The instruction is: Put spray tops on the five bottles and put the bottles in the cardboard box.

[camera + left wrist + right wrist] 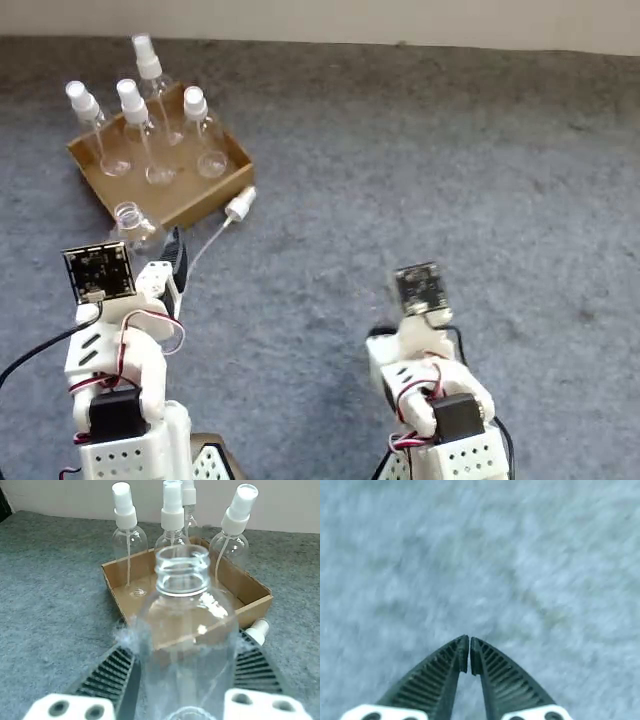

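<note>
Found the left gripper [182,650] closed around the uncapped bottle [131,219], held upright just outside the cardboard box [200,205]. Counted four capped bottles [148,140] standing inside. Noted the last spray top [240,205] lying on the carpet [450,150] beside the box corner, its thin tube trailing toward the left arm. Found the right gripper [469,655] pinched shut, empty, over bare carpet. Judged the main risks:
- smooth clear bottle slipping or tilting in the jaws
- tube bending or missing the neck at capping
- boxing the bottle uncapped

Could not make out the bottle's base, nor the far jaw beneath the wrist camera from above.
</note>
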